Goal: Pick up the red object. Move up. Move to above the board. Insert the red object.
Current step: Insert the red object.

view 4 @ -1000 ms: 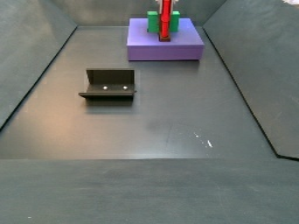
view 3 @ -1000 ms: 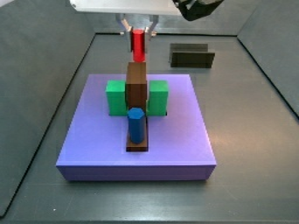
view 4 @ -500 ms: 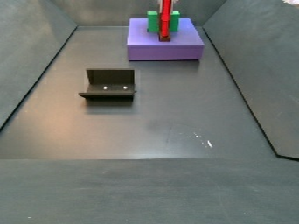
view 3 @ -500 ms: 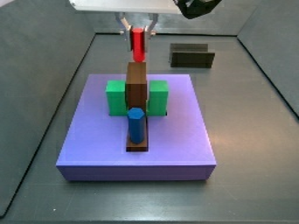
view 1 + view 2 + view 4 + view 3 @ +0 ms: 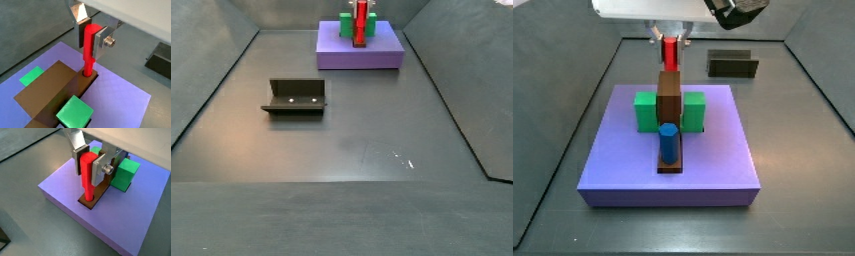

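Note:
The red object point(image 5: 89, 50) is a thin upright red peg, held near its top between my gripper's point(image 5: 90, 39) silver fingers. Its lower end stands in a hole at one end of the dark-brown board point(image 5: 55, 93). Both wrist views show this, with the peg point(image 5: 87, 177) standing in the board point(image 5: 97, 195). In a side view the peg point(image 5: 672, 52) stands at the board's point(image 5: 671, 105) far end, under the gripper point(image 5: 672, 42). In a side view from across the floor the peg point(image 5: 361, 20) rises from the purple slab point(image 5: 360, 55).
The board lies on a purple slab point(image 5: 607, 150) with a green block point(image 5: 647, 110) beside it and a blue peg point(image 5: 668, 143) standing at the board's near end. The dark fixture point(image 5: 731, 64) stands behind the slab and shows on the floor point(image 5: 295, 97).
The red peg and the gripper sit slightly lower over the board's far end than a second ago. Nothing else has moved.

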Tool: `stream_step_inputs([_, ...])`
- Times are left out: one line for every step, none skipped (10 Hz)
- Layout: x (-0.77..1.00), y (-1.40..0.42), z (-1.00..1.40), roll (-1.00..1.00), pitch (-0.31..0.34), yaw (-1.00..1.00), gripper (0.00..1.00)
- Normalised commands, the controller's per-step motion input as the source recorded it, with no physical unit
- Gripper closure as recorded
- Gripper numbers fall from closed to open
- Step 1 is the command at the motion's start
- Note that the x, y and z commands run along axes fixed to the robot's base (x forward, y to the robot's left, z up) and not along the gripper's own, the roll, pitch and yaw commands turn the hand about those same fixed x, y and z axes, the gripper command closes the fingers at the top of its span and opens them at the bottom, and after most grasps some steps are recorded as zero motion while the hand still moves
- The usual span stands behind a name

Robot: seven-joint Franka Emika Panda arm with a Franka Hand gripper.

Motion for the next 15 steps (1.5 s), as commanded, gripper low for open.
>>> stream_step_inputs([0.0, 0.0, -0.18, 0.0, -0.099, 0.0, 1.0])
stream_step_inputs([0.11, 0.0, -0.19, 0.05, -0.104, 0.0, 1.0])
stream_step_inputs([0.2, 0.0, -0.17, 0.14, -0.097, 0.0, 1.0])
stream_step_inputs([0.04, 0.0, -0.3, 0.16, -0.096, 0.0, 1.0])
stream_step_inputs([0.03, 0.0, -0.33, 0.16, -0.104, 0.0, 1.0])
stream_step_inputs([0.04, 0.0, -0.31, 0.19, -0.09, 0.0, 1.0])
stream_step_inputs([0.0, 0.0, -0.35, 0.2, -0.09, 0.01, 1.0])
stream_step_inputs([0.0, -0.01, -0.34, 0.16, -0.084, 0.03, 1.0])
stream_step_inputs([0.0, -0.02, -0.37, 0.14, -0.079, 0.04, 1.0])
stream_step_inputs([0.06, -0.03, -0.29, 0.14, -0.061, 0.06, 1.0])
stream_step_inputs([0.0, -0.27, -0.11, 0.12, -0.007, 0.21, 1.0])
stream_step_inputs([0.0, -0.28, -0.14, 0.09, -0.019, 0.19, 1.0])
stream_step_inputs([0.0, -0.18, -0.18, 0.1, -0.04, 0.15, 1.0])
stream_step_inputs([0.02, -0.01, -0.23, 0.13, -0.059, 0.09, 1.0])
stream_step_inputs([0.05, 0.0, -0.3, 0.13, -0.067, 0.08, 1.0])
